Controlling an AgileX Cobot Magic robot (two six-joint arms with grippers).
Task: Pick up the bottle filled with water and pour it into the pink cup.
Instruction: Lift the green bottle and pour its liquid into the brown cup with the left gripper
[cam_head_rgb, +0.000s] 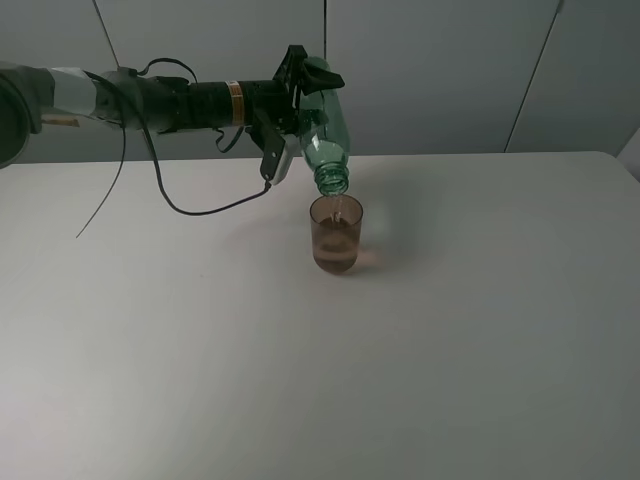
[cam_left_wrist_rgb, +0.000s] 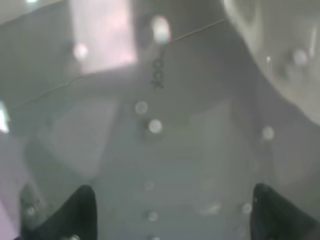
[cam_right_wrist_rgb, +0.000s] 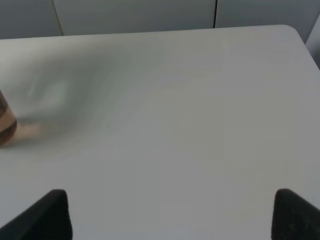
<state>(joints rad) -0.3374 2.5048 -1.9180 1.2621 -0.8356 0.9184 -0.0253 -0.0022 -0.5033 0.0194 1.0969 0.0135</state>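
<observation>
Above translucent pink cup (cam_head_rgb: 337, 238): left gripper (cam_head_rgb: 300, 100) clamped on transparent green bottle (cam_head_rgb: 326, 122), neck down; right gripper (cam_right_wrist_rgb: 172, 214) spread wide, empty.

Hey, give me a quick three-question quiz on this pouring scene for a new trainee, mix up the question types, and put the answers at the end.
1. True or false: the left end effector grips the bottle.
2. The bottle's mouth is: A) just above the cup, B) pressed against the cup's bottom, C) pointing upward.
3. What does the right end effector hold?
Key: 1 true; 2 A; 3 nothing.
</observation>
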